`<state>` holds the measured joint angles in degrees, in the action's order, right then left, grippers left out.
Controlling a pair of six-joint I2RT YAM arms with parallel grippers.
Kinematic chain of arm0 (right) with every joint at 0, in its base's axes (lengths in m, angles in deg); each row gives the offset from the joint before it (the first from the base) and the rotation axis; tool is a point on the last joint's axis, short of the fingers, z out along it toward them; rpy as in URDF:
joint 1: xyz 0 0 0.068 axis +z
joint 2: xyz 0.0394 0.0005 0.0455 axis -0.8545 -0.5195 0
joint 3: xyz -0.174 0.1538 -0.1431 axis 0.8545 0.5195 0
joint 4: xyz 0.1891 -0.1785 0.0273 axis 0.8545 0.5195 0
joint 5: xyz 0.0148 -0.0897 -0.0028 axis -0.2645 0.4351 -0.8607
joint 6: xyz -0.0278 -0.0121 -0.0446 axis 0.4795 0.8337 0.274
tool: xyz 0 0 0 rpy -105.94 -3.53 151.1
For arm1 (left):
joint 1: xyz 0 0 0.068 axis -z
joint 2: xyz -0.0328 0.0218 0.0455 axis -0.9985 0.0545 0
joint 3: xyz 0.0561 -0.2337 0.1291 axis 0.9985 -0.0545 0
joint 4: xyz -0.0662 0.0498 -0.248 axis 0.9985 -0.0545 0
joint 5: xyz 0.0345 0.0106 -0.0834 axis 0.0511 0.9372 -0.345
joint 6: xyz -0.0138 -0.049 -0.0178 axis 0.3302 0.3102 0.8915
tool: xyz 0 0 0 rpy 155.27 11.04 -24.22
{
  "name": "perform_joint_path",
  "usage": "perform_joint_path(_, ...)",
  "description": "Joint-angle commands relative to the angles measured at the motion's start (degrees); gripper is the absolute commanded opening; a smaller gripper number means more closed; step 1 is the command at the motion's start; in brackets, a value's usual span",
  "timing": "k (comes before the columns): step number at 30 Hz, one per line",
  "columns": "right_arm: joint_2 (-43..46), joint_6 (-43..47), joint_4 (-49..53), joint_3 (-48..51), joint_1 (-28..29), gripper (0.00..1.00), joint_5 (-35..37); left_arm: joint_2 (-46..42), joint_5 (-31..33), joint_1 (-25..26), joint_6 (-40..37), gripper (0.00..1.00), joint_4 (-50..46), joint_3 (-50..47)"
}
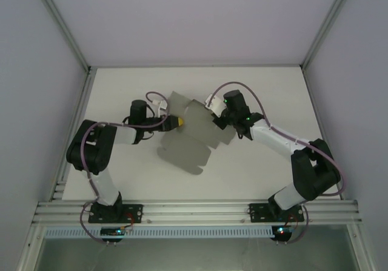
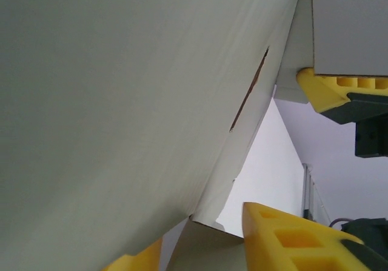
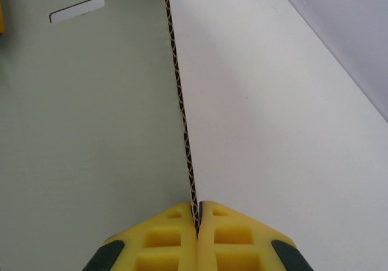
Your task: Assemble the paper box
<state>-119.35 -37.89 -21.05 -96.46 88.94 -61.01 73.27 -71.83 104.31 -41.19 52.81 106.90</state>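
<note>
1. We count one paper box, here a flat grey die-cut sheet with several flaps. There are also two arms and two grippers over one white table.
2. We count one narrow slot cut through the card, seen from the right wrist.
3. Left arm: from above, its elbow is folded out to the left. The forearm runs right, bringing the left gripper to the sheet's left edge.
4. Right arm: the elbow sits out to the right and the forearm angles up and left. That puts the right gripper at the sheet's right edge.
5. So the sheet sits mid-table, between the two grippers, with one on each side.
6. On the right wrist camera, the right gripper has its yellow fingers pressed together on the card's corrugated edge. The grey face spreads to the left and bare table lies to the right.
7. On the left wrist camera, the sheet looms close. The left gripper has its fingers partly apart with a card flap between them. They don't pinch it.
</note>
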Motion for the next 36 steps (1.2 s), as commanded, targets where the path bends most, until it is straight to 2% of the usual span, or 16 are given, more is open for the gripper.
perform_joint_path(1,2.49,-2.29,-3.1,-0.41,0.33,0.0,-6.11,0.67,-4.24,1.55,-6.5,0.43,-6.38,0.15)
perform_joint_path(4,2.66,-2.29,-2.62,-0.5,0.18,0.0,-5.79,-1.11,-2.17,0.23,-7.46,0.51,-9.1,-0.73)
perform_joint_path(6,2.93,-2.28,-2.04,-0.69,-0.13,0.0,-5.98,-3.47,-1.0,-1.64,-6.69,0.63,-8.91,-1.76)
perform_joint_path(8,3.11,-2.29,-1.52,-0.69,-0.41,0.0,-6.61,-6.48,0.77,-3.6,-5.54,0.63,-8.81,-2.59)
perform_joint_path(13,3.16,-2.29,-0.44,-0.47,-0.44,0.0,-6.54,-13.87,8.08,-5.91,-8.23,0.83,-15.64,-2.44)
perform_joint_path(18,3.02,-2.29,-0.31,-0.14,-0.77,0.0,-7.19,-17.56,13.32,-8.12,-10.18,0.94,-20.72,-3.49)
perform_joint_path(23,2.67,-2.29,-0.26,-0.5,-0.71,0.0,-7.79,-16.41,10.74,-9.79,-9.37,0.96,-19.62,-4.71)
perform_joint_path(24,2.59,-2.29,-0.29,-0.57,-0.71,0.0,-7.85,-15.61,9.88,-9.81,-9.16,0.94,-19.48,-4.45)
perform_joint_path(28,2.32,-2.34,-0.07,-0.74,-0.71,0.0,-7.86,-14.26,10.99,-10.26,-7.41,0.93,-17.68,-4.9)
perform_joint_path(32,2.23,-2.41,-0.02,-0.54,-0.75,0.0,-7.92,-12.51,7.38,-10.37,-7.13,0.92,-16.23,-4.44)
perform_joint_path(36,2.3,-2.47,0.59,-0.78,-0.71,0.0,-7.69,-14.54,11.78,-11.54,-6.12,0.94,-17.02,-5.23)
